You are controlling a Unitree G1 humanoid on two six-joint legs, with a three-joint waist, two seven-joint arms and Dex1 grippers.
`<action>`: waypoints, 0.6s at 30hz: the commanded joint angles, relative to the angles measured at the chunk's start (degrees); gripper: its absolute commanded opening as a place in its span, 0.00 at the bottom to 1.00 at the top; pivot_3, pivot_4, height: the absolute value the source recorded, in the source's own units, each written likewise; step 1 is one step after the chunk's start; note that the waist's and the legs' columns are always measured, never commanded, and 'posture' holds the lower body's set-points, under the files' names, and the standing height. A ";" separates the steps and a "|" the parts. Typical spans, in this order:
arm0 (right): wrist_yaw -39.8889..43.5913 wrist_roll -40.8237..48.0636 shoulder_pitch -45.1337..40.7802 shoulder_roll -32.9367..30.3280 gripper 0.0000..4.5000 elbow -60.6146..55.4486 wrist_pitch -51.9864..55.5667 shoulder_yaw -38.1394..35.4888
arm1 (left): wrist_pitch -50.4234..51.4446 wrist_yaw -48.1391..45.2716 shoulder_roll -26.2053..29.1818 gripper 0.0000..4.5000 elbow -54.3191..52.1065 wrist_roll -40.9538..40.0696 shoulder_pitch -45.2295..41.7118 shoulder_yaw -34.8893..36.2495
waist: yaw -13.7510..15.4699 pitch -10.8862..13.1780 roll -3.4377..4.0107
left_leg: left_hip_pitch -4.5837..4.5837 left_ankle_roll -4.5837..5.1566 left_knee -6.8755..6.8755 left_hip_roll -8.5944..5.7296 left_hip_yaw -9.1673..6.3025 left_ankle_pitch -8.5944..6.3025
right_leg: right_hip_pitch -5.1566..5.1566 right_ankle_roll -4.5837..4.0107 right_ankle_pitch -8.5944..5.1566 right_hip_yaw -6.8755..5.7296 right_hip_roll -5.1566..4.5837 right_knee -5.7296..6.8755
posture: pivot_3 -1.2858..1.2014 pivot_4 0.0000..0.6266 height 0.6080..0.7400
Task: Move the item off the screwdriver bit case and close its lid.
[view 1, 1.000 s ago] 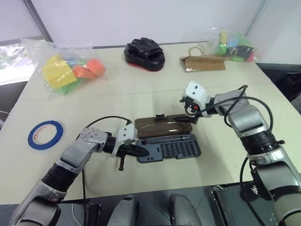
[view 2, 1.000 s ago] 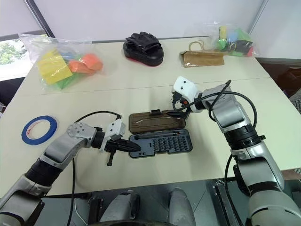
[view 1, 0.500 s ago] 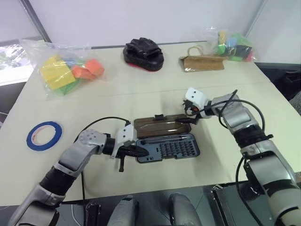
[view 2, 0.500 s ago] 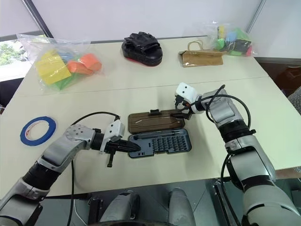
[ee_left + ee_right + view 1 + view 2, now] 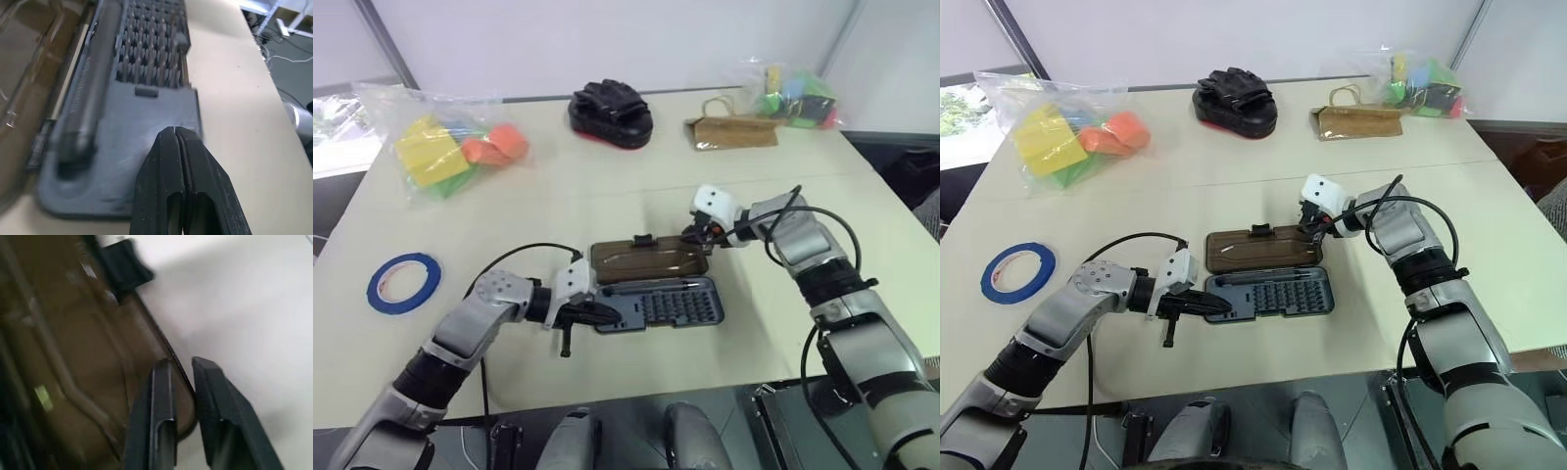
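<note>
My left gripper (image 5: 174, 134), fingers pressed together, pins the screwdriver bit case (image 5: 658, 304) at its near-left end. Beyond it, my right gripper (image 5: 182, 368) has just pinched the lid (image 5: 646, 261) by its corner, ready to fold. Blue tape ring (image 5: 405, 282) lies well left of the case.

The right gripper's (image 5: 182, 382) two black fingers (image 5: 159, 416) straddle the rounded corner edge of the translucent smoky-brown rectangular plastic lid (image 5: 73, 362), narrowly apart, with the lid's small black latch tab (image 5: 122, 267) farther along that edge above the pale beige tabletop (image 5: 244, 298).
</note>
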 commanded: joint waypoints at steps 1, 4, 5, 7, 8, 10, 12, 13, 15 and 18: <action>-0.05 -0.65 -0.42 0.50 0.00 -0.59 0.28 0.25 | 0.81 0.31 0.34 0.00 0.95 1.99 0.66 -0.77 | -0.60 0.00 0.01 | 0.05 0.00 -0.01 0.00 0.01 0.00 | 0.01 0.00 0.00 0.01 0.00 0.08 | 0.52 0.24 1.00; 1.14 -1.17 0.01 0.35 0.00 -1.33 0.29 0.59 | 0.57 0.42 0.02 0.00 1.41 2.15 0.49 -0.75 | -0.93 0.00 0.01 | 0.32 0.04 -0.08 0.01 0.01 -0.02 | 0.01 0.00 0.00 0.06 -0.01 0.43 | 0.52 0.24 1.00; 1.27 -1.35 0.10 0.41 0.00 -1.44 0.38 0.68 | 0.51 0.45 -0.13 0.00 1.54 2.24 0.45 -0.74 | -0.93 0.00 0.01 | 0.40 0.06 -0.12 0.01 0.01 -0.03 | 0.01 0.00 0.00 0.09 -0.02 0.51 | 0.52 0.24 1.00; 2.57 -1.76 0.78 0.16 0.00 -2.75 -0.03 1.40 | 0.47 0.57 -0.41 0.00 1.53 2.36 0.44 -0.72 | -0.87 0.00 0.01 | 0.42 0.07 -0.13 0.01 0.00 -0.04 | 0.00 -0.01 -0.01 0.09 -0.02 0.53 | 0.52 0.24 1.00; 3.01 -1.92 1.01 0.11 0.00 -3.21 -0.17 1.54 | 0.46 0.58 -0.49 0.00 1.52 2.41 0.45 -0.70 | -0.86 0.00 0.01 | 0.41 0.06 -0.13 0.01 -0.01 -0.04 | 0.00 -0.01 -0.01 0.10 -0.02 0.53 | 0.52 0.24 1.00; 3.34 -2.25 1.25 0.13 0.00 -3.87 -0.31 1.84 | 0.33 0.67 -0.64 0.00 1.59 2.52 0.42 -0.62 | -0.85 -0.01 0.01 | 0.42 0.06 -0.13 0.01 -0.01 -0.04 | 0.00 -0.01 -0.01 0.10 -0.03 0.53 | 0.52 0.24 1.00; 3.35 -3.16 1.41 0.02 0.00 -4.59 -2.21 2.46 | 0.22 1.27 -1.16 0.00 2.02 2.43 0.08 -0.06 | -0.86 -0.01 0.01 | 0.42 0.07 -0.13 0.01 -0.02 -0.04 | 0.00 -0.01 -0.01 0.09 -0.03 0.53 | 0.52 0.24 1.00; 2.96 -3.87 1.43 -0.03 0.00 -5.01 -3.49 2.75 | 0.26 1.76 -1.63 0.00 2.31 2.17 -0.25 0.58 | -0.87 -0.01 0.01 | 0.42 0.07 -0.13 0.01 -0.03 -0.04 | 0.00 -0.01 -0.01 0.09 -0.03 0.53 | 0.52 0.24 1.00; 2.17 -5.06 1.50 -0.12 0.00 -5.61 -5.97 3.08 | 0.88 2.56 -2.50 0.00 2.65 1.41 -0.86 1.86 | -0.91 -0.01 0.01 | 0.42 0.07 -0.13 0.01 -0.02 -0.04 | 0.00 -0.01 -0.01 0.10 -0.03 0.52 | 0.52 0.24 1.00; 0.51 -6.90 1.97 -0.52 0.00 -6.76 -11.31 3.37 | 3.09 3.94 -3.71 0.00 2.65 -0.18 -2.12 3.85 | -1.02 0.00 0.01 | 0.42 0.07 -0.13 0.03 -0.01 -0.04 | -0.02 -0.01 -0.01 0.09 -0.02 0.53 | 0.52 0.24 1.00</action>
